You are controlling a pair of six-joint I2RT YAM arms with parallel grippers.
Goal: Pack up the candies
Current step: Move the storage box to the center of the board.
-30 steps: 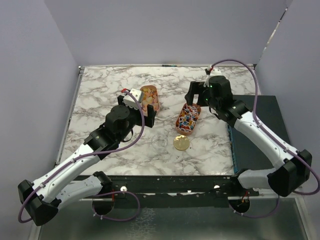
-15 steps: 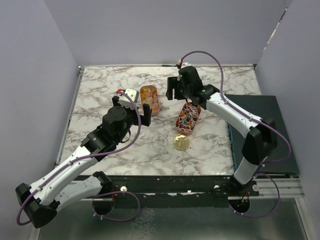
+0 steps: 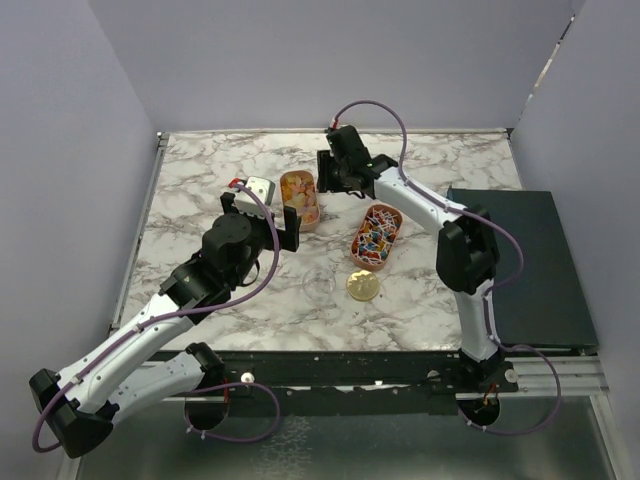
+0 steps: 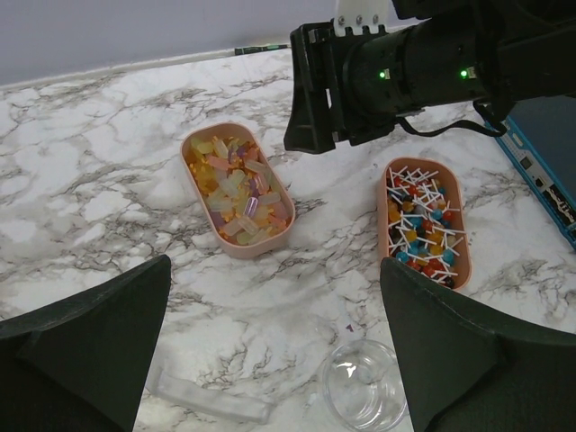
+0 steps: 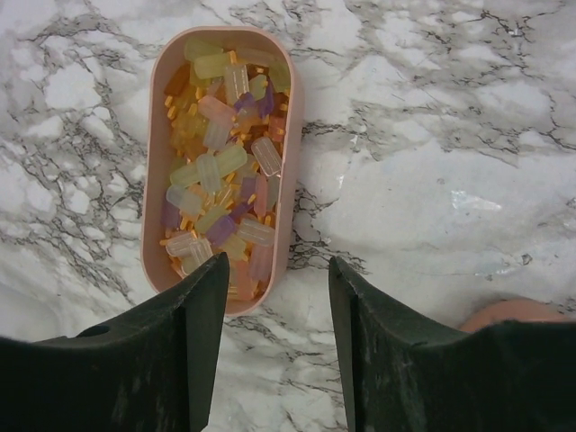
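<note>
The orange-yellow candies [image 3: 300, 196] fill an oval pink tray at mid-table; they also show in the left wrist view [image 4: 236, 191] and the right wrist view [image 5: 220, 171]. The mixed red, blue and white candies [image 3: 376, 236] fill a second tray to the right, also in the left wrist view [image 4: 423, 220]. My right gripper [image 3: 332, 180] is open and empty, hovering over the right rim of the yellow tray [image 5: 277, 265]. My left gripper [image 3: 283, 232] is open and empty, above bare marble near the trays [image 4: 274, 261].
A clear round jar [image 3: 320, 282] stands in front of the trays, also in the left wrist view [image 4: 364, 382], with a gold lid [image 3: 362, 286] beside it. A clear plastic strip [image 4: 211, 400] lies on the marble. A dark panel [image 3: 520, 260] lies to the table's right.
My right gripper has swung left, from over the mixed-candy tray to the right rim of the yellow-candy tray. My left gripper has shifted slightly back-left.
</note>
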